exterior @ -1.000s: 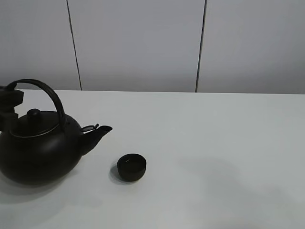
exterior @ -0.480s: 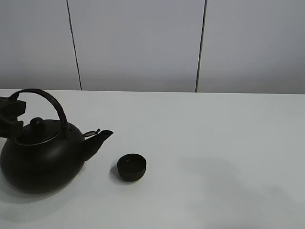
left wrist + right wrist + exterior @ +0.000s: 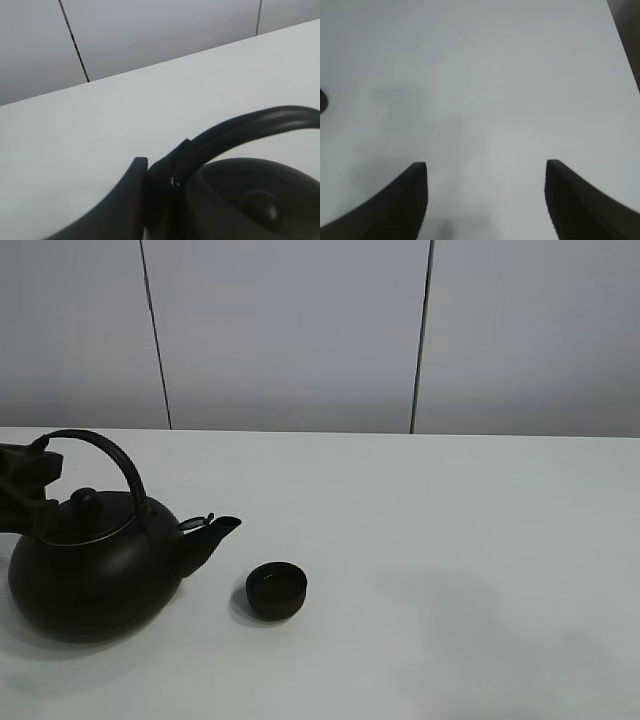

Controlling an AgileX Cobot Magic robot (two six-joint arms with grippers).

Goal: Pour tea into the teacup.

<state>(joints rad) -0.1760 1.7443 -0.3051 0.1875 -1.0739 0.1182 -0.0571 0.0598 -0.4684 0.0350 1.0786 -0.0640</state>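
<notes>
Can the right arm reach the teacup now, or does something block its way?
Probably yes. The right gripper is open and empty, and only bare table lies between it and the teacup. The kettle stands on the cup's far side.

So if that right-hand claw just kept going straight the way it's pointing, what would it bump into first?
Most likely only the bare white table. The right gripper stands open with nothing between its fingers, and its camera shows only tabletop ahead. The teacup sits off to one side, apparently outside that line, though depth is hard to judge.
</notes>
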